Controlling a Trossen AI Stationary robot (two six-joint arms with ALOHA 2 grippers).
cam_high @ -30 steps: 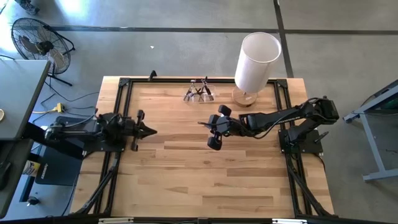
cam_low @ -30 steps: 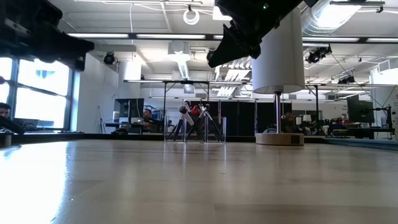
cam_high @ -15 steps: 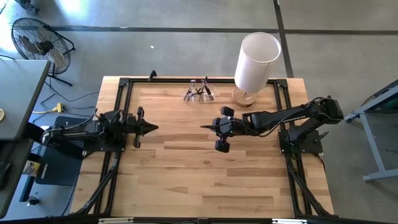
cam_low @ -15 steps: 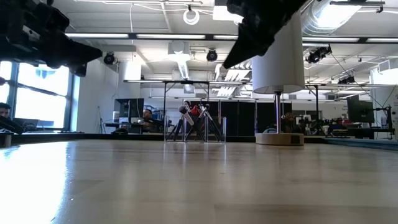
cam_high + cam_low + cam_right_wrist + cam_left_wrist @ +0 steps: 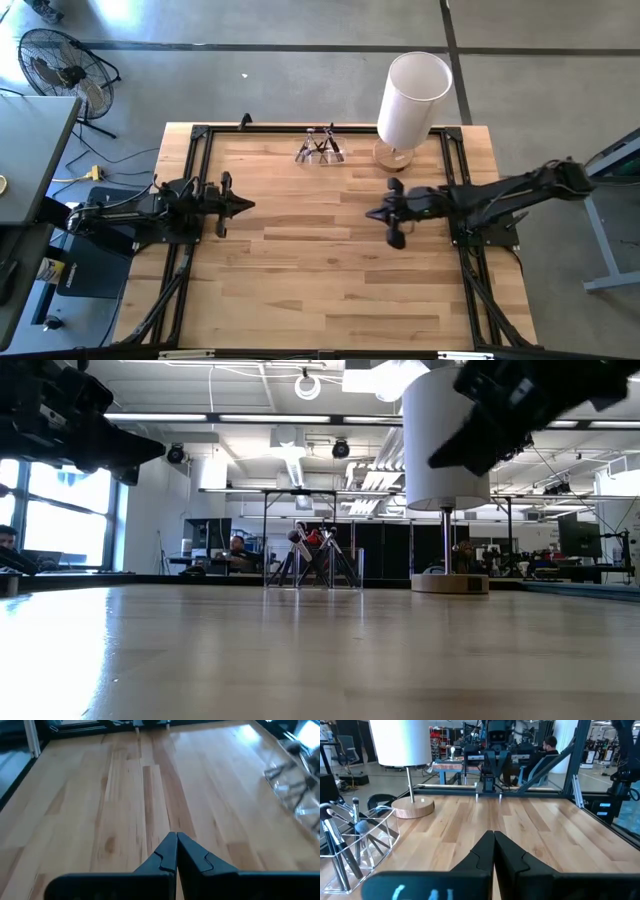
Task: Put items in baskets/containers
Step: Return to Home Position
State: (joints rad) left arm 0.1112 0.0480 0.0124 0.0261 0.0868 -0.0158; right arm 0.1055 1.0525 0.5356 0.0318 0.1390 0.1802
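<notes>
One small clear holder (image 5: pixel 320 152) stands near the far edge of the worktop (image 5: pixel 300 290), just beside the tall white cylinder (image 5: pixel 412 95) and its round wooden base (image 5: pixel 390 157). Thin brushes (image 5: pixel 324 143) sit inside the holder, leaning at crossed angles so that their ends fan out above the rim; their count cannot be told. In the left wrist view the see-through walls show dark and pale handles inside, with small bristle tips pointing up and one rounded grey head among them. In the low view the holder stands on the wood to the left of the cylinder's base, apart from it.

The left gripper (image 5: pixel 248 205) is at the left side of the worktop, pointing toward the middle. Its fingers are pressed together with nothing between them. The right gripper (image 5: pixel 370 214) is at the right side, pointing back toward the left one, and it too is clenched on nothing. The low view shows both of them held above the wood, not touching it. Each gripper is well apart from the holder and from the other gripper.
</notes>
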